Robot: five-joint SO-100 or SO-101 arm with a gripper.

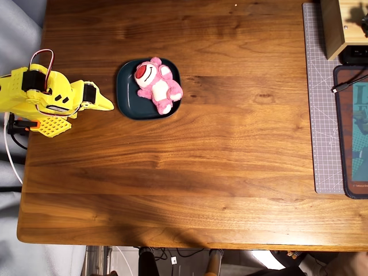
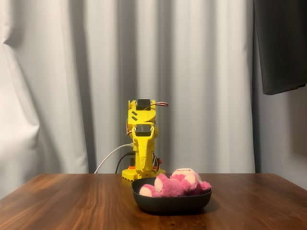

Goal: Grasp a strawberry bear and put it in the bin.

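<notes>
The strawberry bear (image 1: 156,83) is a pink plush with a white muzzle and a red nose. It lies on its back inside the bin (image 1: 127,98), a shallow dark teal dish on the wooden table. In the fixed view the bear (image 2: 175,184) rests in the dish (image 2: 170,203) and pokes above its rim. My yellow gripper (image 1: 106,105) is just left of the dish in the overhead view, apart from it, with its jaws together and nothing in them. The arm (image 2: 143,139) is folded up behind the dish in the fixed view.
A grey cutting mat (image 1: 322,98) lies along the table's right edge, with a dark pad (image 1: 352,138) and a cable (image 1: 345,85) on it. A light wooden box (image 1: 332,29) stands at the top right. White curtains (image 2: 72,86) hang behind the table.
</notes>
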